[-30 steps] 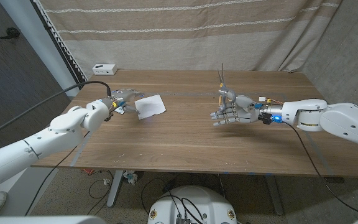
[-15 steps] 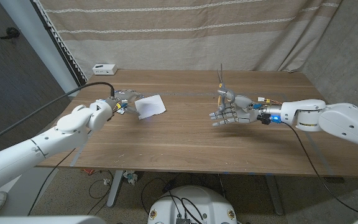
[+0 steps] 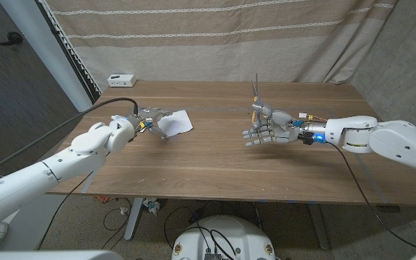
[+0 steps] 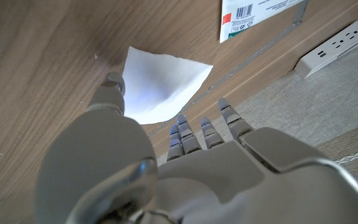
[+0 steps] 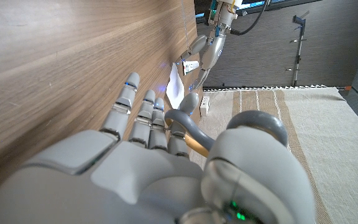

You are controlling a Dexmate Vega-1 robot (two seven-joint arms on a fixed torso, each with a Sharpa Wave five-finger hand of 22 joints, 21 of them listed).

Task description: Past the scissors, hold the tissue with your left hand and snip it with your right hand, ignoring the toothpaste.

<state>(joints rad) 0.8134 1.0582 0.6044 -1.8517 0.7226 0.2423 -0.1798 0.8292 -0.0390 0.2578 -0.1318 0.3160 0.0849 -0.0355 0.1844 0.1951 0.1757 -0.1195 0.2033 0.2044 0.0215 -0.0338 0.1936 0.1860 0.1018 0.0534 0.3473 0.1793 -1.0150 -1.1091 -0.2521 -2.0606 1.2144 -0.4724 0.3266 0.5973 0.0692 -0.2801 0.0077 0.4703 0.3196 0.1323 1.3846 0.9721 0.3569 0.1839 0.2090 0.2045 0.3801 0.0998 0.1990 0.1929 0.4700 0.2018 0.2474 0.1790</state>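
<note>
A white tissue lies at the table's left, one edge raised. My left hand is open at its near edge, and in the left wrist view the tissue lies just beyond the thumb and fingers. My right hand hovers right of the table's middle and holds grey-handled scissors, blades pointing up. The scissors' handle loops sit around its thumb and fingers. The right wrist view looks across the table at the tissue and my left hand. A wide stretch of bare table separates the two hands.
A printed toothpaste packet with a barcode lies just beyond the tissue. A white power strip sits at the back left corner of the wooden table. A striped curtain hangs behind.
My left arm has moved down, bringing the hand further onto the tissue's edge. The right hand and scissors have stayed put.
</note>
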